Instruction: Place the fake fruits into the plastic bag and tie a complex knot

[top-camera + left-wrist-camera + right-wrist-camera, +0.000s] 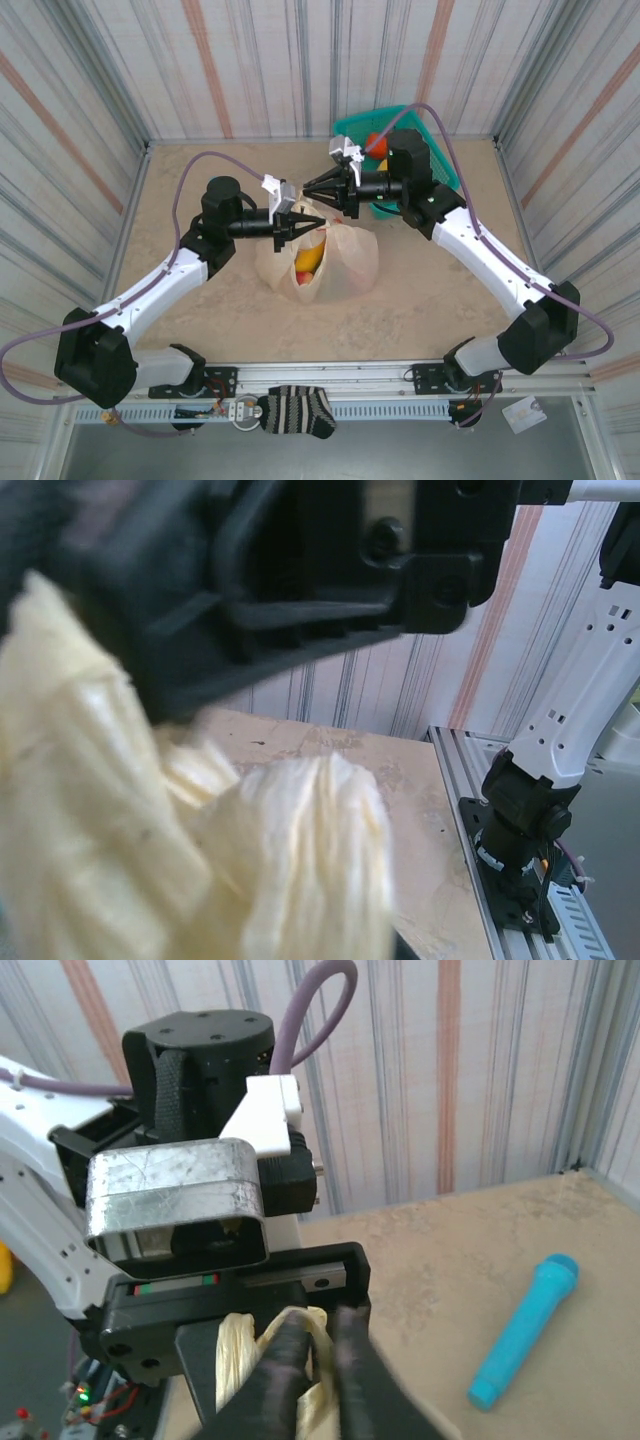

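Note:
The plastic bag (345,262) sits mid-table with its handles drawn up, and a yellow fake fruit (311,256) and a red one (300,276) show through it. My left gripper (314,222) is shut on a bunched cream handle (300,860). From the right, my right gripper (306,187) meets it above the bag. Its two dark fingers (318,1345) are closing on a cream strand of the handle (236,1355), right against the left gripper's black body (230,1305). An orange fake fruit (375,142) lies in the teal basket (412,122).
The teal basket stands at the back right, under the right arm. A blue-teal cylinder (525,1330) lies on the tabletop. A striped sock (295,411) hangs on the front rail. Striped walls close in the table on three sides.

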{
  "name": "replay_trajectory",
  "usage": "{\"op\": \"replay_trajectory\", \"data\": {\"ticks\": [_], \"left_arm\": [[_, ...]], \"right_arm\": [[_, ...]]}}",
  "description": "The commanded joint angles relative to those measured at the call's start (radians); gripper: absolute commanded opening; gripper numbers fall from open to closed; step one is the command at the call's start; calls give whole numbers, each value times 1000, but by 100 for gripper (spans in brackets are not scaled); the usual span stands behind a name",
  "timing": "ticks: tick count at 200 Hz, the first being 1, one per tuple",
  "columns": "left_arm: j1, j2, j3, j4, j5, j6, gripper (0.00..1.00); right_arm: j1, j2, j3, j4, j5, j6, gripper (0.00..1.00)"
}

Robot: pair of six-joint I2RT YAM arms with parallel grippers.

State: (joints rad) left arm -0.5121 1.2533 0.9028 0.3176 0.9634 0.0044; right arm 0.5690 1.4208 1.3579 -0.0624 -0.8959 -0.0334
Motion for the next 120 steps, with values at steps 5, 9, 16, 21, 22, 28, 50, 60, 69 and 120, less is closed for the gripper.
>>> {"op": "replay_trajectory", "data": {"ticks": [5, 9, 16, 21, 22, 28, 50, 60, 69, 120], "left_arm": [[-4, -27, -13, -11, -21, 20, 0], [-5, -28, -14, -11, -24, 19, 0], [-5, -33, -17, -12, -28, 18, 0], [-5, -37, -18, -13, -33, 17, 0], [-5, -38, -18, -13, -33, 18, 0], [-4, -42, -22, -11, -38, 17, 0], [-5, -56, -33, -13, -52, 19, 0], [-5, -63, -40, -9, -60, 18, 1], [-5, -66, -45, -6, -69, 16, 1], [-5, -59, -65, 9, -96, 14, 7]], "right_arm": [[-5, 5, 28, -47, -24, -1, 0], [-8, 0, 25, -44, -22, 0, 0], [-13, -5, 18, -35, -16, 3, 0], [-19, -11, 11, -25, -8, 8, 0], [-20, -12, 9, -22, -6, 11, 0], [-26, -21, -1, -2, 5, 23, 0], [-58, -51, -45, 88, 42, 78, 0], [-68, -64, -63, 125, 65, 99, 0], [-75, -76, -76, 149, 83, 110, 0], [-99, -108, -102, 187, 110, 134, 0]]}}
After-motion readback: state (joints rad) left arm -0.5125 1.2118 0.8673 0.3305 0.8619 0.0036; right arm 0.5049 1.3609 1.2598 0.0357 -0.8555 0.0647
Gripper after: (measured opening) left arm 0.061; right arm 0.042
